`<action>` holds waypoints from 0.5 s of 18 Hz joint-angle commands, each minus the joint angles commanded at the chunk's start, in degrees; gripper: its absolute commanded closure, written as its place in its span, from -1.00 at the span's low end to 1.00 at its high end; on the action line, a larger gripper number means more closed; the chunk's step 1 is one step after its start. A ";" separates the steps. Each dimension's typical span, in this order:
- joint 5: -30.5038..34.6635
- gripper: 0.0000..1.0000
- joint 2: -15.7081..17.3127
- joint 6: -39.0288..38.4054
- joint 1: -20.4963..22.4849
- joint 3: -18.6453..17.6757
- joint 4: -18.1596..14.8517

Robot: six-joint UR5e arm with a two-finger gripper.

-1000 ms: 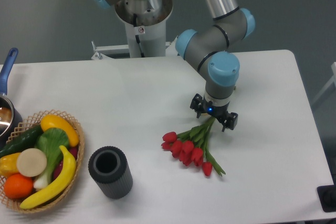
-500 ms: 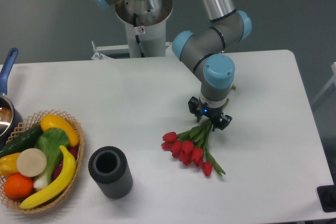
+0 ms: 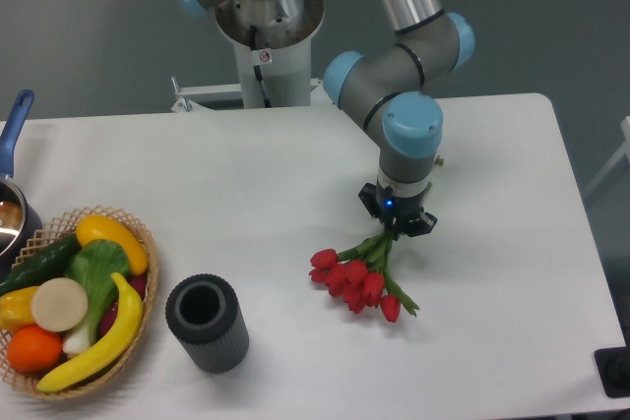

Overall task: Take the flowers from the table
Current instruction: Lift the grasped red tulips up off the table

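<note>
The flowers (image 3: 356, 279) are a small bunch of red tulip buds on green stems, lying right of centre on the white table (image 3: 246, 184). The buds point toward the front left and the stem ends run up to the back right. My gripper (image 3: 397, 227) points straight down over the stems, and its fingers are closed around the stems. The stem ends show behind the gripper, at its back right. The buds are low, at or just above the tabletop; I cannot tell which.
A wicker basket (image 3: 138, 327) of fruit and vegetables stands at the front left. A black ribbed cylinder (image 3: 206, 323) stands upright next to it. A pot with a blue handle (image 3: 14, 125) is at the left edge. A dark object (image 3: 614, 371) sits at the front right corner.
The gripper's fingers were spread wide over the stems and have closed on them. The bunch has drawn together and shifted slightly to the right.
</note>
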 joint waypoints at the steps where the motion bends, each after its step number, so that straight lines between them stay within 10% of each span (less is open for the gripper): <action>1: 0.00 1.00 0.62 0.09 0.71 0.26 -0.09; 9: -1.49 1.00 1.24 -1.41 2.74 6.23 -2.98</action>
